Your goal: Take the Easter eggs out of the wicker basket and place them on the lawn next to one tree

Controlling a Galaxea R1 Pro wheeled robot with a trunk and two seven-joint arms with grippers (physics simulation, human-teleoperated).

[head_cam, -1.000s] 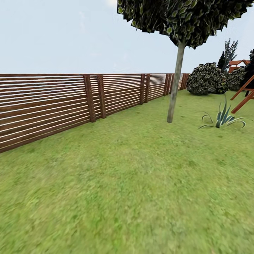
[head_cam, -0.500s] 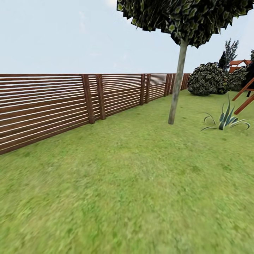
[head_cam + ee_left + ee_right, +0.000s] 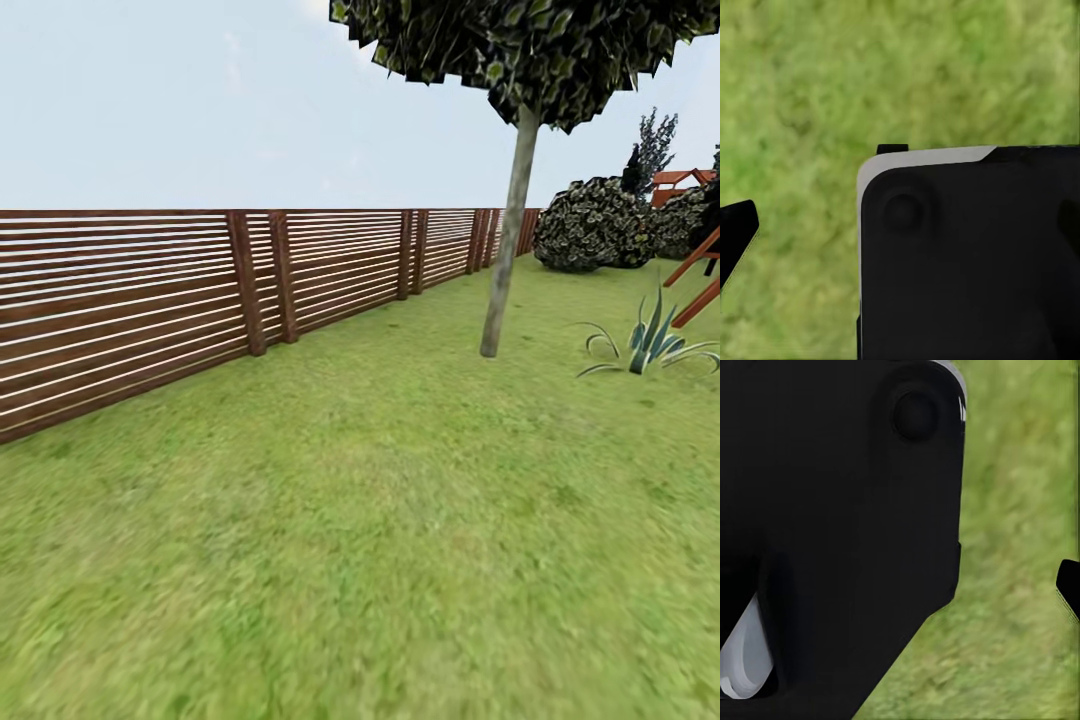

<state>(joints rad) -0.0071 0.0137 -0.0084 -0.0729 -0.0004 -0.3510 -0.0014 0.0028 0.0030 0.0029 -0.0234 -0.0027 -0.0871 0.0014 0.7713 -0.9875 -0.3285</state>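
Observation:
The lawn (image 3: pixel 380 520) stretches ahead of me to a tree (image 3: pixel 505 260) with a pale grey trunk and dark speckled leaves, at the upper right of the head view. The three Easter eggs and the wicker basket are out of view. In the left wrist view, my left gripper (image 3: pixel 900 229) hangs over grass and a black part of my own body, one fingertip (image 3: pixel 736 234) at the picture's edge, jaws wide apart and empty. In the right wrist view, my right gripper (image 3: pixel 900 585) also has a fingertip (image 3: pixel 1069 589) far out at the edge, with nothing held.
A brown slatted fence (image 3: pixel 150 300) runs along the left side into the distance. A spiky blue-green plant (image 3: pixel 648 345) grows right of the tree. Dark bushes (image 3: pixel 590 225) and red wooden beams (image 3: pixel 700 280) stand at the far right.
The whole head view has shifted: the tree and the spiky plant sit slightly further right and lower, so the camera has moved. Nothing in the garden itself has moved.

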